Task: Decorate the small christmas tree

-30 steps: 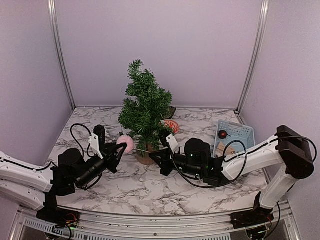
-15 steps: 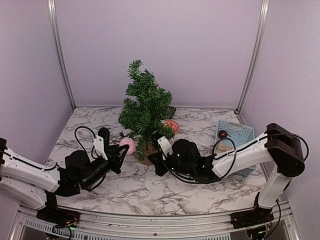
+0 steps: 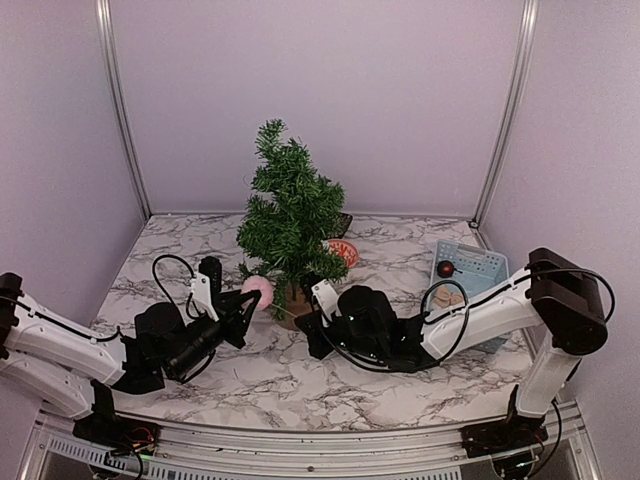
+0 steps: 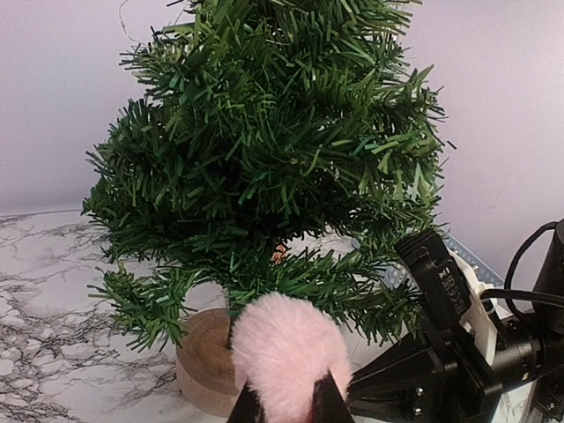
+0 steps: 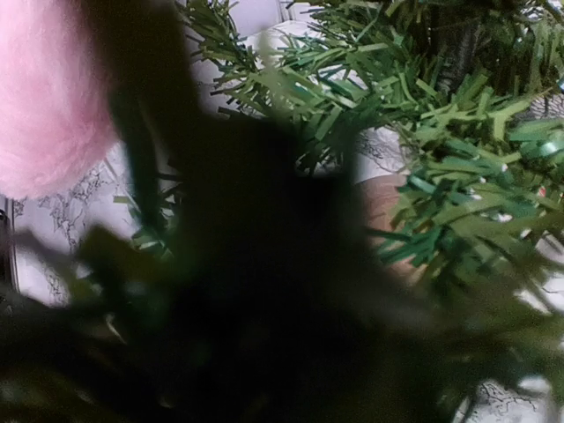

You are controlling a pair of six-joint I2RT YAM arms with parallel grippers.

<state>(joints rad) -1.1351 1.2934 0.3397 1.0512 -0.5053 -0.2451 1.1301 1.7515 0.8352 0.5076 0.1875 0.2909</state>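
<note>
The right wrist view is mostly blocked: a dark, out-of-focus mass fills its middle and lower part, with only green needles of the small christmas tree [image 5: 467, 141] and a blur of the pink pompom [image 5: 44, 97] showing around it, but the right hand [image 3: 306, 324] is closed. From above, that hand lies low against the foot of the tree, and it and the lower branches cover most of the round tan base [image 4: 204, 357]. There is one tree [image 3: 290, 215], standing upright near the middle of the marble counter [image 3: 270, 375]; the left wrist view cuts off its top [image 4: 273, 150]. There is one pompom [image 3: 258, 291], pinched at its lower edge by the two dark fingertips [image 4: 328, 404] of the left hand [image 3: 243, 306], and held just left of the trunk under the lowest branches [image 4: 286, 352]. One pale blue tray [image 3: 482, 262] lies well to the right, holding one red-and-black ball [image 3: 446, 268] and some tan pieces [image 3: 447, 297] too small to count. One red patterned item [image 3: 345, 251] is half hidden behind the tree.
</note>
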